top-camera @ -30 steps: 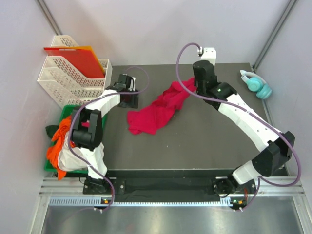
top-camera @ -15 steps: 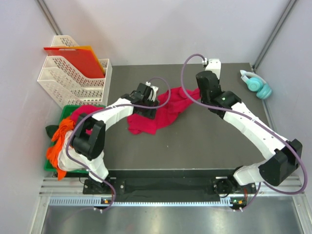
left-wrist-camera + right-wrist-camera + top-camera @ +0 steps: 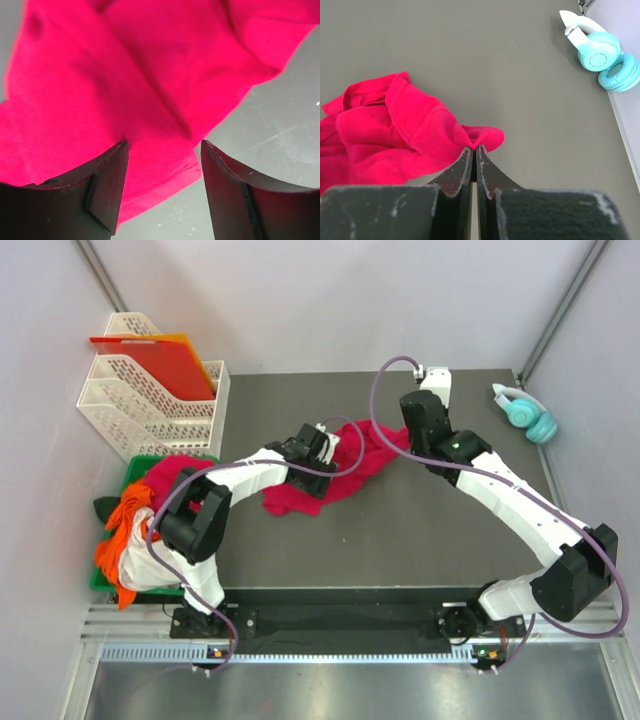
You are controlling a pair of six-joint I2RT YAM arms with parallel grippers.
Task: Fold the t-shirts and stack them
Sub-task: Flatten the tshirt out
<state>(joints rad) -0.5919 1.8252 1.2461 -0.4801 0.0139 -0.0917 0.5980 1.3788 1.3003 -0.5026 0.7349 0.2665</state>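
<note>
Left gripper (image 3: pixel 163 150), jaws spread, hovered low over the crumpled red shirt (image 3: pixel 290 500) at mid-table (image 3: pixel 420 530). Right gripper (image 3: pixel 474 149) pinched a shirt edge. For a clean spread, the left should probably close on one layer at an opposite edge.

no readable text, labels, brands or numbers anywhere

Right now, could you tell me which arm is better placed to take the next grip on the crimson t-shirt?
Left, I'd judge: the left gripper is open over the crimson t-shirt, cloth showing between its fingers, while the right gripper is shut on one corner.
</note>
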